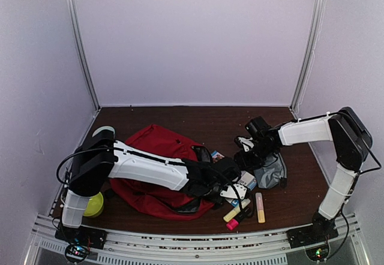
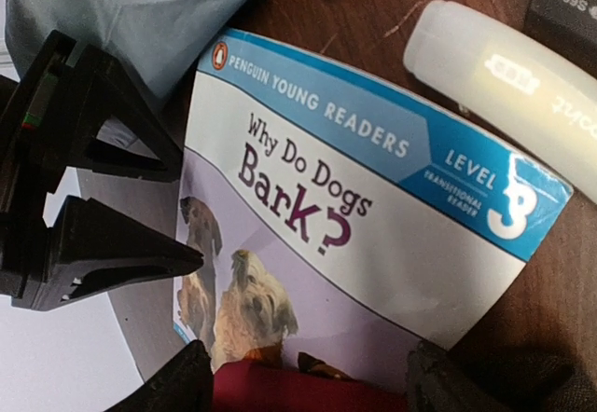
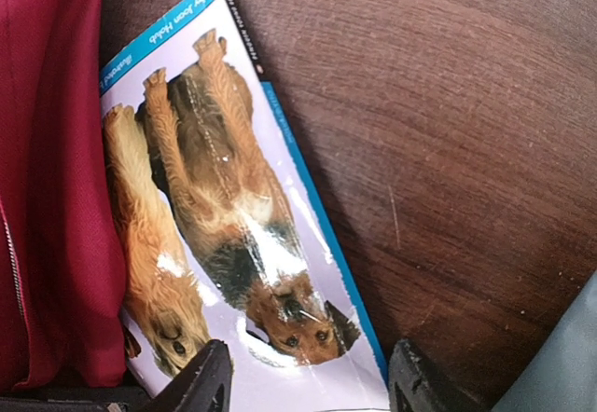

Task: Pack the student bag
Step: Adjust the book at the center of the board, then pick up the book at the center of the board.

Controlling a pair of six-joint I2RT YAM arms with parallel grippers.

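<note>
At the left-centre of the desk (image 1: 180, 118), under the left arm, the student bag (image 1: 153, 151) is lying slumped, its mouth facing right. Red fabric and the arm are hiding whatever is inside, so its contents are impossible to tell.

At that mouth a thin paperback (image 2: 354, 235), "Why Do Dogs Bark?", is resting flat on the wood with one edge touching the red fabric. It is probably lying there because it is being lined up to slide in.

The left pincer (image 2: 308, 375) is hanging over the book's lower end with its fingers spread wide, gripping nothing, and the cover is showing between them. The right pincer (image 3: 308, 375) is poised on the opposite side, also gaping, straddling a corner of the book without closing on it. Both arms are probably meeting here so that one is steadying the opening while the other is feeding the book in.

Just right of them a grey pouch (image 1: 271, 172) is lying crumpled, its contents not showing. Near the front edge, highlighters (image 1: 237, 210) are lying loose, and a yellow-green round thing (image 1: 93, 205) is sitting beside the left arm's base.
</note>
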